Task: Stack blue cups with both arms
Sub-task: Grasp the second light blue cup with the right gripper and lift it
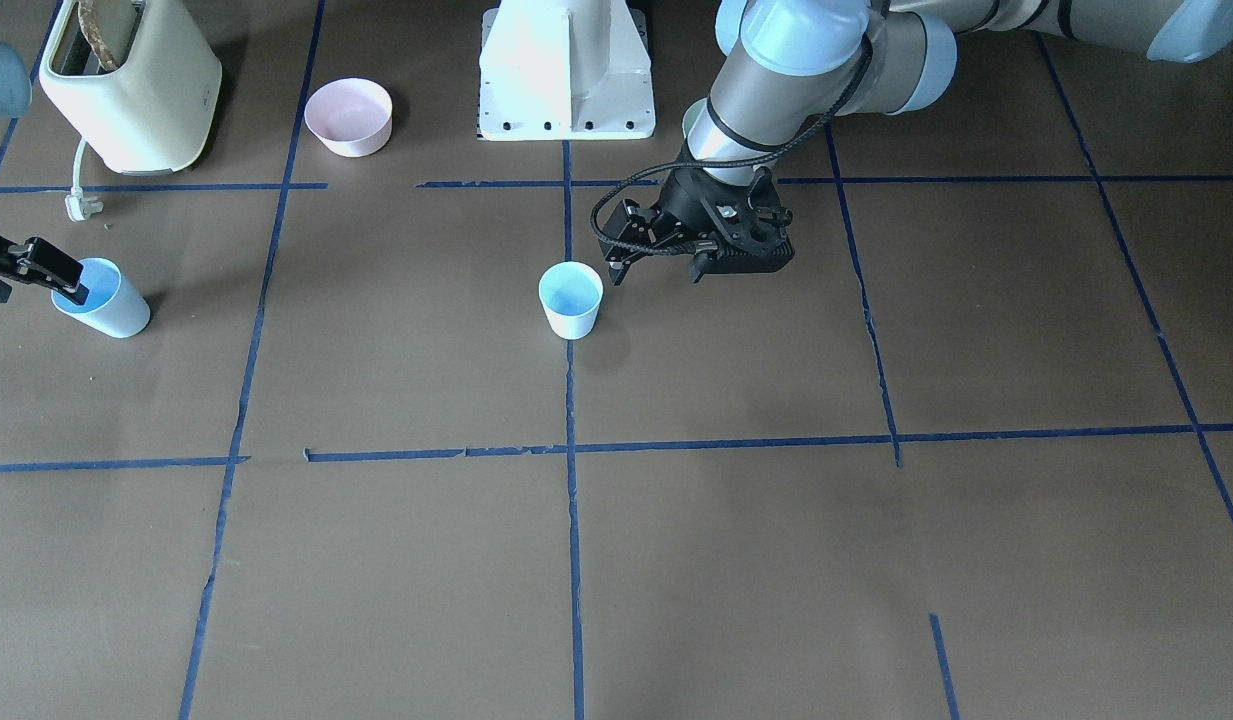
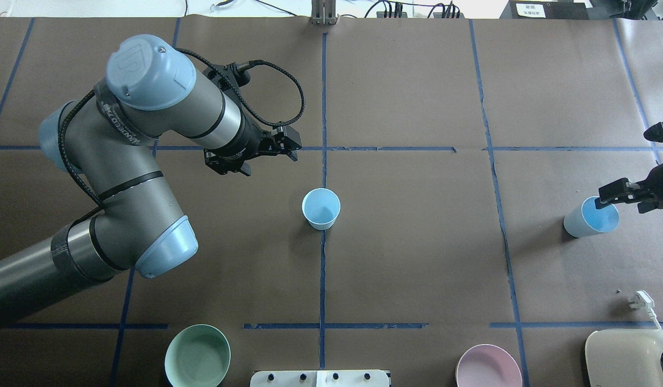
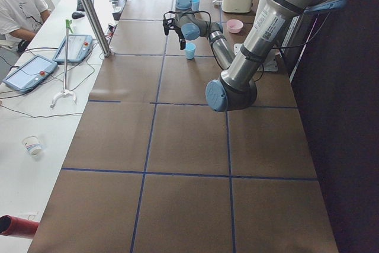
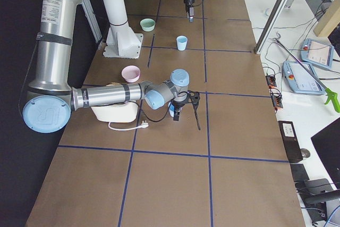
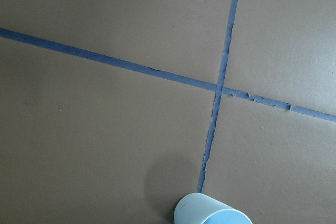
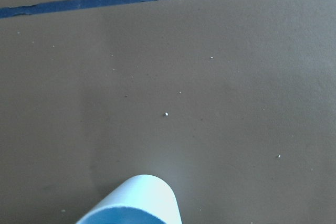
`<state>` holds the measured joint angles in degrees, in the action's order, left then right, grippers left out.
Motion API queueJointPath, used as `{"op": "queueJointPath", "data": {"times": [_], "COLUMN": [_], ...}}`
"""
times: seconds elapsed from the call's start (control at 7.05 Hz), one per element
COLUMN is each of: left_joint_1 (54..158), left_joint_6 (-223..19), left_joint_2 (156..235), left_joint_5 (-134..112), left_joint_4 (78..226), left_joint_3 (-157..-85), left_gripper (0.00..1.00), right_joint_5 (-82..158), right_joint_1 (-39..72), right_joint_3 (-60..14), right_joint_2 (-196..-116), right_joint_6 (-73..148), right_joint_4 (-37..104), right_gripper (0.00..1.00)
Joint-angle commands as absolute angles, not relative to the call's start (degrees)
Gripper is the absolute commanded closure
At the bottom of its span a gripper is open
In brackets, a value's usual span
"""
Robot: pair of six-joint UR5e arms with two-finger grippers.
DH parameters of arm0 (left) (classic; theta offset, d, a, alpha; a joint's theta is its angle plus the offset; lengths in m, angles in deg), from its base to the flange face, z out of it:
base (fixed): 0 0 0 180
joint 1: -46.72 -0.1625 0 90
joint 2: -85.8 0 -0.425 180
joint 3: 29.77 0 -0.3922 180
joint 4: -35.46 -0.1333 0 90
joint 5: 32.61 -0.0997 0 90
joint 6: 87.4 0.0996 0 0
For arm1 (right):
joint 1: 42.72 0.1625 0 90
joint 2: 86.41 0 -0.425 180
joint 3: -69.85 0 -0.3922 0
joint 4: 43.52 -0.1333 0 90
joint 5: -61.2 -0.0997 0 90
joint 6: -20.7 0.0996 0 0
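Note:
One blue cup [image 1: 570, 298] stands upright near the table's middle on a blue tape line; it also shows in the overhead view [image 2: 321, 208] and at the bottom of the left wrist view [image 5: 210, 211]. My left gripper [image 1: 659, 266] hangs open and empty just beside this cup, toward the robot's left, and does not touch it; overhead it is beyond the cup [image 2: 280, 148]. The second blue cup [image 1: 106, 300] is at the robot's far right [image 2: 589, 217]. My right gripper [image 2: 613, 196] is open and not holding it, and the cup fills the bottom of the right wrist view [image 6: 136, 200].
A pink bowl [image 2: 488, 366] and a mint-green bowl [image 2: 197, 356] sit near the robot's side, either side of the white pedestal [image 1: 566, 70]. A cream toaster [image 1: 131, 80] with its plug [image 2: 643, 298] stands close behind the right cup.

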<state>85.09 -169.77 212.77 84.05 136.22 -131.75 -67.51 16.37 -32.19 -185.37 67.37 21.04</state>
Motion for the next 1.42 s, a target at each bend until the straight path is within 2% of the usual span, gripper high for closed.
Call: {"op": "queueJointPath", "data": {"times": [0.0, 0.14, 0.28, 0.43, 0.57, 0.85, 0.99, 1.13, 1.28], "left_joint_1": [85.0, 85.0, 85.0, 85.0, 85.0, 85.0, 85.4, 87.5, 87.7], "left_joint_6": [-169.8, -169.8, -171.1, -171.2, -171.2, -171.2, -171.2, -170.7, -170.5], "left_joint_2": [212.8, 212.8, 212.8, 212.8, 212.8, 212.8, 212.7, 211.9, 210.2], "left_joint_5": [84.0, 84.0, 84.0, 84.0, 84.0, 84.1, 84.1, 84.5, 84.5], "left_joint_4": [136.2, 136.2, 136.3, 136.3, 136.3, 136.3, 136.3, 136.3, 136.4], "left_joint_3": [-132.2, -132.2, -132.2, -132.2, -132.2, -132.2, -132.9, -133.5, -134.3], "left_gripper": [0.0, 0.0, 0.0, 0.0, 0.0, 0.0, 0.0, 0.0, 0.0], "right_joint_5": [-67.6, -67.6, -67.6, -67.6, -67.6, -68.0, -68.8, -68.9, -69.5], "right_joint_1": [15.2, 15.2, 14.8, 14.8, 14.6, 14.3, 12.9, 10.7, 9.0], "right_joint_3": [-31.4, -31.4, -31.1, -31.1, -30.8, -31.5, -34.4, -38.4, -38.5], "right_joint_2": [-185.4, -185.4, -185.4, -185.5, -185.5, -185.3, -184.9, -182.5, -175.4], "right_joint_6": [67.4, 67.3, 67.4, 67.5, 67.4, 67.2, 67.6, 70.4, 77.5], "right_joint_4": [21.0, 21.0, 21.0, 21.0, 21.0, 20.6, 18.7, 19.2, 19.3], "right_gripper": [0.03, 0.03, 0.14, 0.69, 0.98, 1.0, 1.0, 1.0, 1.0]}}
